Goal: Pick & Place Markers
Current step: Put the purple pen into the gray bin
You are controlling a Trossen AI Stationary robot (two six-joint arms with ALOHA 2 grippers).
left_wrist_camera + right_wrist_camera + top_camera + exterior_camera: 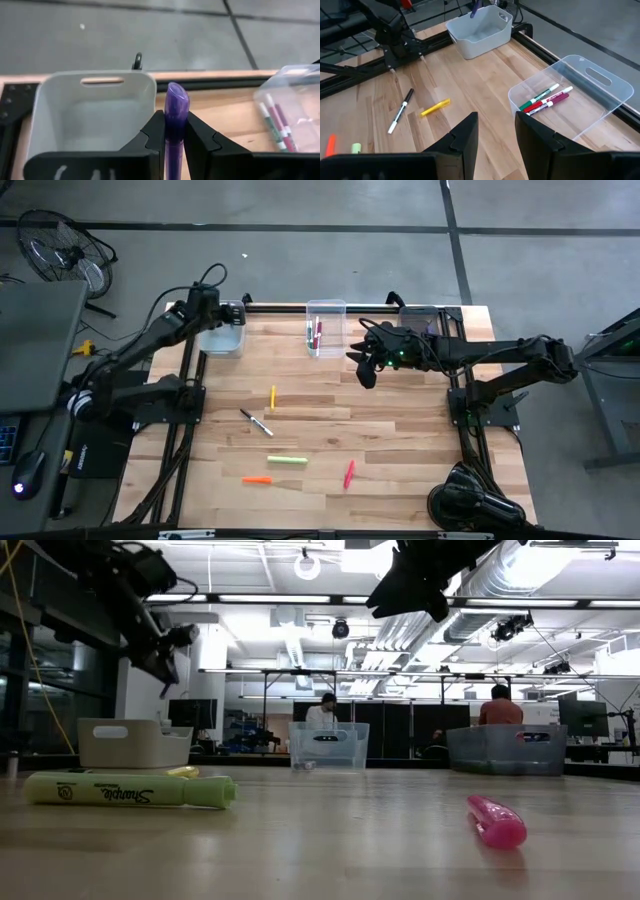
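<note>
My left gripper is shut on a purple marker and hovers over the white bin at the table's far left. My right gripper hangs open above the table, next to the clear middle bin, which holds green, red and purple markers. Flat on the wood lie a yellow marker, a black-and-white marker, a light green marker, an orange marker and a pink-red marker. My left gripper pinches the purple marker's barrel between its two fingers. The marker lies along the fingers, and its rounded end sticks out past the fingertips. It is lifted clear, above the white bin; the fingers slant downward toward the far edge.
A third bin stands at the far right under my right arm. The table's metal frame runs along the left side. People sit at desks in the room beyond the table. A fan stands on the floor at far left.
</note>
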